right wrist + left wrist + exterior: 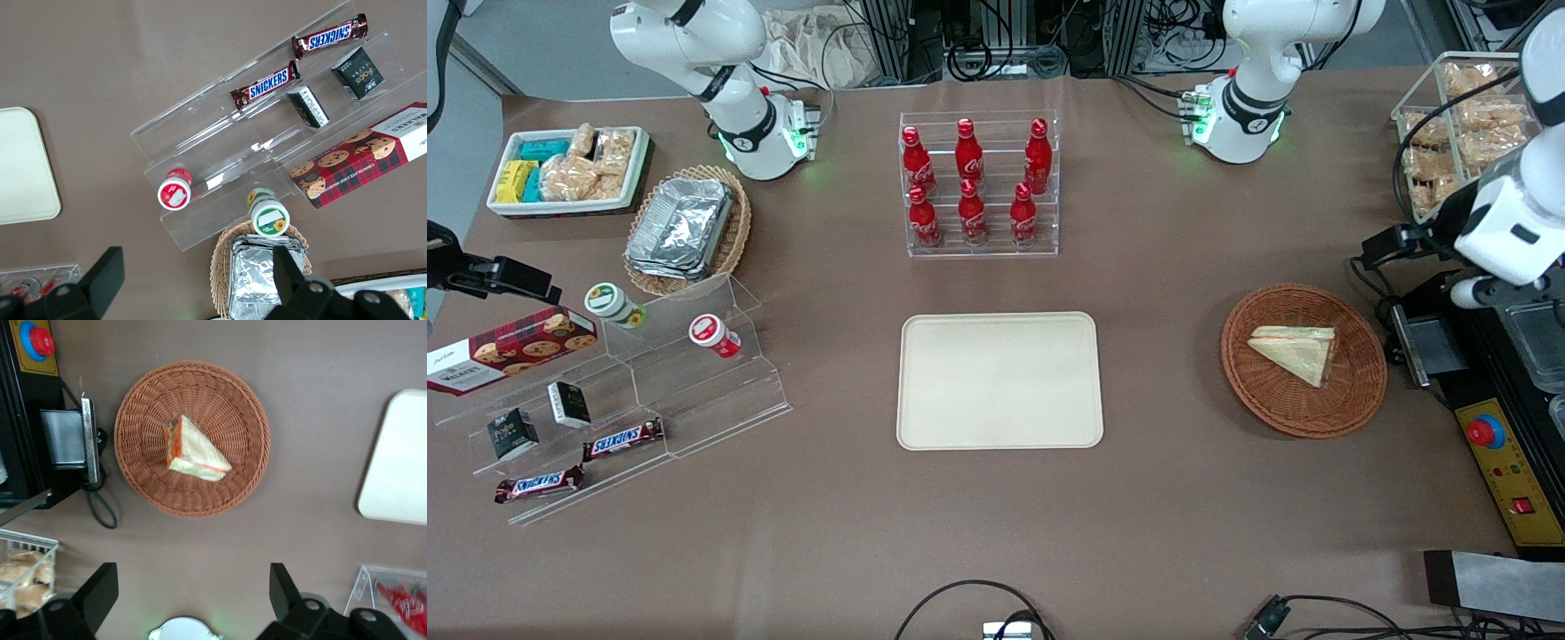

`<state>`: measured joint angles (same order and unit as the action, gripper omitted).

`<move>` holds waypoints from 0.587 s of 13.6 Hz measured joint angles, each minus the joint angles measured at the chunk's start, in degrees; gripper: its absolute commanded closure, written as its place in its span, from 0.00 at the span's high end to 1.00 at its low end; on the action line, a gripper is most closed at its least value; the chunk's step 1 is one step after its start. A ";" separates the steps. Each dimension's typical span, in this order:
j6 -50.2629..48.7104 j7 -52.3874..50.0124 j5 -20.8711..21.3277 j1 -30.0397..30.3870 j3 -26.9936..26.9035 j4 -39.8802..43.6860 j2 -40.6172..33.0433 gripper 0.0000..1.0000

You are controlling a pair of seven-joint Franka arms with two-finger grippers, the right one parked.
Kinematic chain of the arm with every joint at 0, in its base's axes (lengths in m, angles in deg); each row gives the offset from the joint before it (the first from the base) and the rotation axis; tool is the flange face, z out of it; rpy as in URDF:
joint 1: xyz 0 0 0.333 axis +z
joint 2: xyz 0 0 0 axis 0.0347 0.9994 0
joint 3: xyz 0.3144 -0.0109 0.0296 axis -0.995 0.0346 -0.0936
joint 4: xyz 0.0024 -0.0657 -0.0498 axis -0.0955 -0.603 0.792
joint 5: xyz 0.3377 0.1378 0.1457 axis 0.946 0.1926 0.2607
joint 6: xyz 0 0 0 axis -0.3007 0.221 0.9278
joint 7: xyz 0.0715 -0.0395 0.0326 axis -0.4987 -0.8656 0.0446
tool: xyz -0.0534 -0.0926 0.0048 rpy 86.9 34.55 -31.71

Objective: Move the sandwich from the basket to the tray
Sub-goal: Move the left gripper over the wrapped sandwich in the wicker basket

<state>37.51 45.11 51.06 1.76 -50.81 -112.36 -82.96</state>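
Front view: The sandwich (pixel 1296 352) is seen lying in the round woven basket (pixel 1352 400), which rests on the brown table (pixel 996 516) toward the working arm's end. The cream tray (pixel 1000 380) is set flat at the middle of the table, well apart from the basket, with bare table between them. A clear rack of red soda bottles (pixel 978 182) is placed farther from the camera than the tray. A black control box with a red button (pixel 1498 444) is found just beside the basket, at the table's edge. Toward the parked arm's end, a clear stepped stand (pixel 640 391) holding candy bars and small cups is shown.

Left wrist view: The gripper (pixel 192 590) is held above the table, clear of the basket (pixel 133 447), with its two dark fingers (pixel 100 590) spread wide apart and nothing between them. The sandwich (pixel 197 450) is seen uncovered in the basket. A corner of the tray (pixel 400 460) and a black cable (pixel 100 507) beside the basket are visible.

Right wrist view: The stepped stand (pixel 220 133), a cookie box (pixel 363 163) and foil containers (pixel 263 277) in a tan basket are shown, with a corner of the tray (pixel 23 167).
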 measured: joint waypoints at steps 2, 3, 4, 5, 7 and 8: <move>7.73 -5.67 -0.26 0.08 -0.19 -6.30 -0.03 1.00; 11.24 -8.16 -0.31 0.07 -0.19 -9.49 -0.11 1.00; 14.11 -10.16 -0.34 0.08 -0.19 -12.32 -0.24 1.00; 16.41 -11.74 -0.35 0.08 -0.19 -14.66 -0.46 1.00; 21.60 -15.27 -0.37 0.12 -0.72 -19.16 -1.28 1.00; 24.65 -16.38 -0.37 0.15 -1.35 -21.72 -1.87 1.00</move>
<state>62.16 28.73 50.68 1.92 -52.16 -134.07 -84.83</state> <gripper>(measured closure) 0.000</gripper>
